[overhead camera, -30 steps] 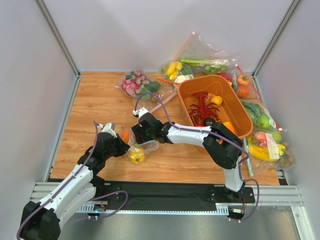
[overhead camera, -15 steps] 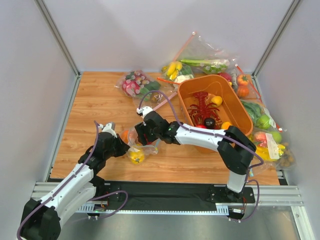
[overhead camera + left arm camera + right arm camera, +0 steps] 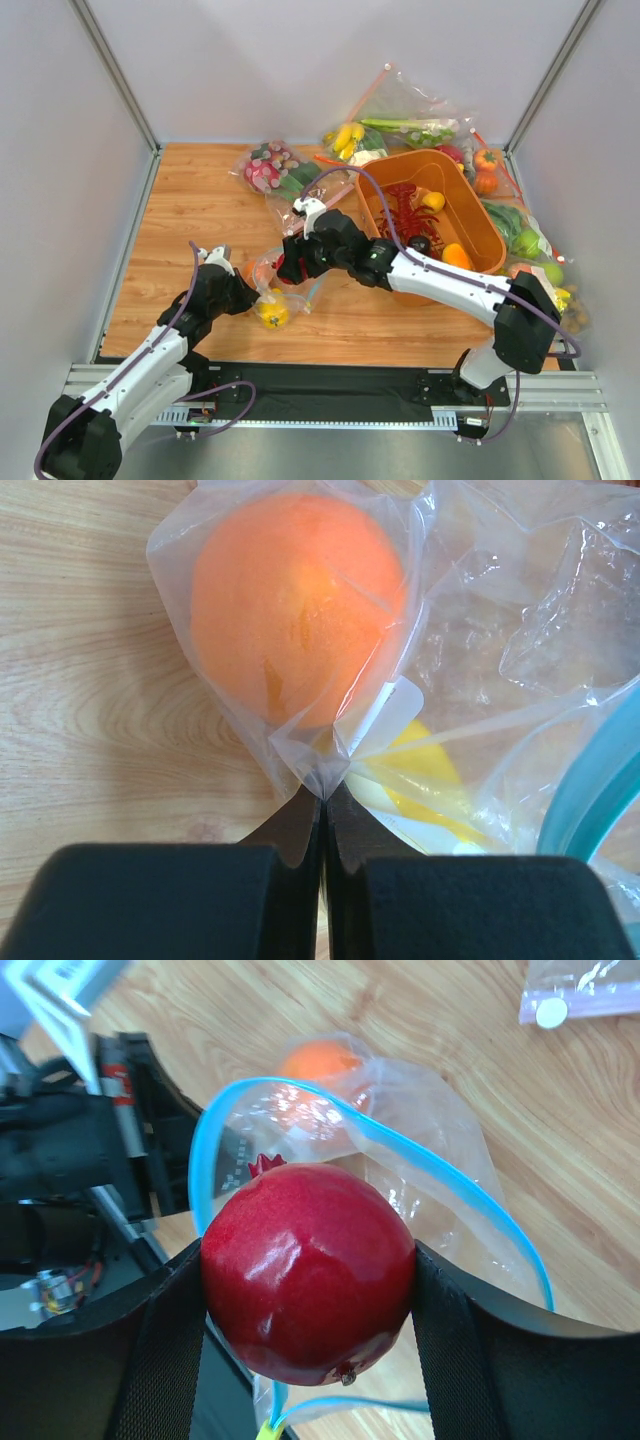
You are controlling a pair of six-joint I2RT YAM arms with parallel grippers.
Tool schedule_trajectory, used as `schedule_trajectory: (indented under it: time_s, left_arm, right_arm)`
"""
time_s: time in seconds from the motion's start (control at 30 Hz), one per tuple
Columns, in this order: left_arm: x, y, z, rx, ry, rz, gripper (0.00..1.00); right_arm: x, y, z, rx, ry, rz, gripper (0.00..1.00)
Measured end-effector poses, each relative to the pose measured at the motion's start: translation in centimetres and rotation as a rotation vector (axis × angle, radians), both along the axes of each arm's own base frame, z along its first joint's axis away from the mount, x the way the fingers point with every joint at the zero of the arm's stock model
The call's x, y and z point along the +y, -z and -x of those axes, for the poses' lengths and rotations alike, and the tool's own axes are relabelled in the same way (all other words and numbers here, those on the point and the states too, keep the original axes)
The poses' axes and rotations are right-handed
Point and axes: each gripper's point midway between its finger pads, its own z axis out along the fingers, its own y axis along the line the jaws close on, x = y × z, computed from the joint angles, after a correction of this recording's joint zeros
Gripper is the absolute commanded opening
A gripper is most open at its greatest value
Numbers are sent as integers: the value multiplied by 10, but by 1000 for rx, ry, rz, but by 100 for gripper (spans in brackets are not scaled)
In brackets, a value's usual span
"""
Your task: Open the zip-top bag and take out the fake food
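Note:
The zip-top bag [image 3: 285, 290] lies on the wood table, its teal zip strip [image 3: 345, 1125] open in a wide loop. My left gripper [image 3: 323, 798] is shut on a pinched corner of the bag [image 3: 520, 630]. Just beyond that corner an orange fruit [image 3: 295, 600] and a yellow fruit [image 3: 425, 775] sit inside the plastic. My right gripper [image 3: 308, 1280] is shut on a round red fruit [image 3: 308, 1265], held above the bag's mouth. In the top view this red fruit [image 3: 290, 273] shows beside the yellow fruit [image 3: 272, 314] and the orange fruit [image 3: 250, 270].
An orange bin [image 3: 480, 215] with a big red lobster [image 3: 403, 215] stands at the right. Other filled clear bags lie at the back [image 3: 275, 165], [image 3: 400, 128] and along the right edge [image 3: 535, 275]. The left arm [image 3: 70, 1150] is at the front left of the bag.
The right arm has risen, drawing the red fruit out through the bag's mouth. The left gripper has kept its hold on the corner.

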Motion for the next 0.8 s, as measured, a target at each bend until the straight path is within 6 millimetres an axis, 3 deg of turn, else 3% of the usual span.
schedule_trajectory:
  time_s: [0.2,0.47,0.7,0.8]
  left_arm:
    - [0,0,0,1,0,-1,0]
    - [0,0,0,2,0,0,0]
    - [0,0,0,1,0,0,0]
    - [0,0,0,1,0,0,0]
  right_arm:
    - [-8,-46,2,-11,-2,-118,17]
    - [-39,-84,-20,-62,75,-189,17]
    - [-118,-114,-66,-151,266,-193,17]
    - [-174,-117,-90,-181,398,-187,17]
